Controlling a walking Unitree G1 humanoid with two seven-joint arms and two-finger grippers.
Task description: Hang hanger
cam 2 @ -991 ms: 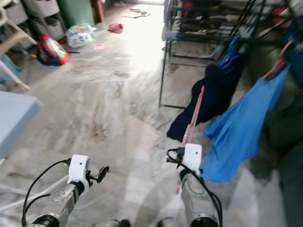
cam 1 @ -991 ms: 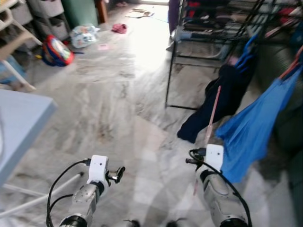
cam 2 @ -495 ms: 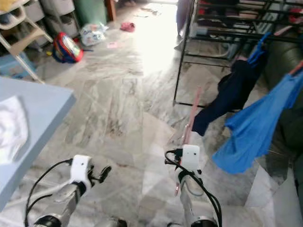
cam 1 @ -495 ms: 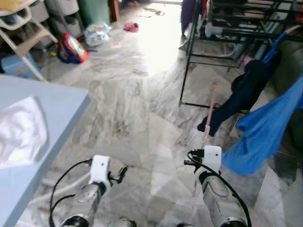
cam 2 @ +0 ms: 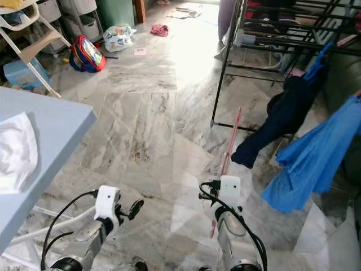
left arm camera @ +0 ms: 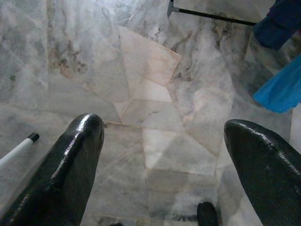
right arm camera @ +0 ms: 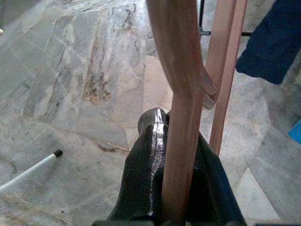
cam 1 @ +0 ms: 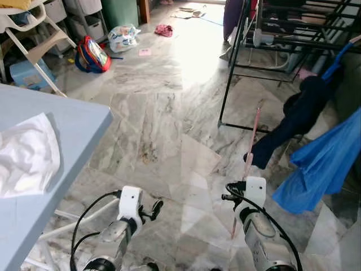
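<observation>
Two arms low in head view: right gripper [cam 1: 243, 176] carries pink hanger [cam 1: 252, 141] upright, pointing toward 12 o'clock; drying rack [cam 1: 265, 39] at 1 o'clock, likely hanging spot. Left wrist view: left gripper [left arm camera: 162, 155] fingers apart, idle. Right wrist view: fingers [right arm camera: 155, 155] clamped on hanger, keeping it steady.
</observation>
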